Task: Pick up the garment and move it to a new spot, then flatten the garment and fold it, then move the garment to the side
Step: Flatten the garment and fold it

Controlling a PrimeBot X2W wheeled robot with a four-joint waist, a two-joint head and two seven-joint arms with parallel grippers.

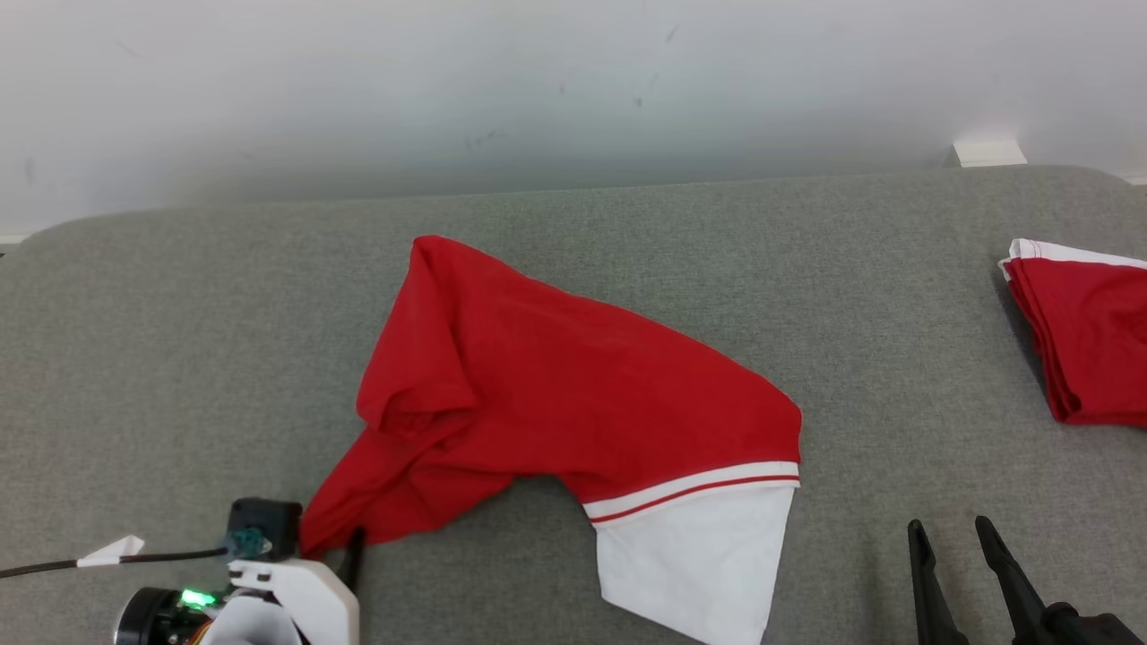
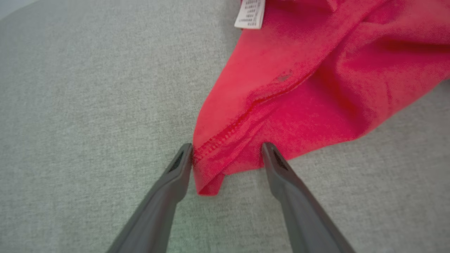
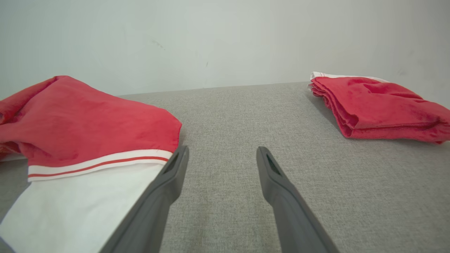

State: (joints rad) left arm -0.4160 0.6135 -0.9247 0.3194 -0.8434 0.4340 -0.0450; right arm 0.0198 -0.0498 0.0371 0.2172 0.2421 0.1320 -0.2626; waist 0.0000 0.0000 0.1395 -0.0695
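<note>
Starting nearest us, our left end effector stands released, its two dark fingers spread on either side of the near left corner of the garment, where the stitched hem comes to a small folded tip on the grey surface; nothing is pinched yet. Our right end effector is likewise released and holds nothing, poised over bare surface just beside the white panel at the garment's near right. We judge the step in hand to be the first grip for lifting the garment to a new spot. To do it well, we should bring the left fingers down until they meet the surface and close across the stitched hem rather than the loose tip, since the doubled seam will likely hold better than a single thin layer. We cannot tell how many layers lie at that corner, so a shallow bite risks catching only the top one. The right should shift left onto the white panel's edge, near the red stripe, so both grips share the weight and the cloth hangs open. Farther out, the red body lies rumpled across the middle of the surface, with a fold bunched at its left and a white label showing at the cloth's edge. Well apart, at the far right, a folded red garment rests; we should keep the carry clear of it. Beyond lies the surface's far edge and the pale wall.
</note>
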